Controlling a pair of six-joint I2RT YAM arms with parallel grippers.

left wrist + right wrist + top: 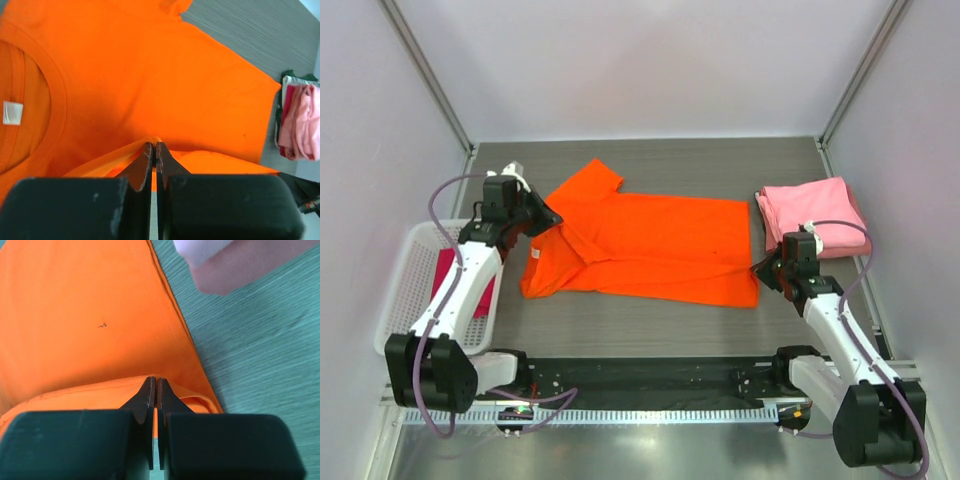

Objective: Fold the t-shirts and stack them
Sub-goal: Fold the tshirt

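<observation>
Closest to the overhead lens, at 6 o'clock, sat the two arm bases (450, 375). Beyond them the orange t-shirt (660, 245) lay spread sideways across the middle of the table (650, 160), collar toward 9 o'clock and hem toward 3 o'clock.

The left gripper (556, 224) was pinched tight on a raised ridge of orange cloth beside the collar, and the left wrist view showed its jaws together with the fabric peaked between the tips. The right gripper (761, 270) was clamped on the hem at about 4 o'clock of the shirt, where a lip of cloth curled over the tips. Holding the shirt beside the collar and at the hem at once looked like the setup for carrying the cloth across in a lengthwise fold.

A stack of pink t-shirts (815, 215) lay folded at 3 o'clock, likely the pile the orange one was to join. How many pieces it held could not be counted. At 8 o'clock a crimson t-shirt (447, 272) lay in the white basket (405, 275), mostly hidden behind the left arm. The near sleeve was bunched under itself, so its lie was hard to read
</observation>
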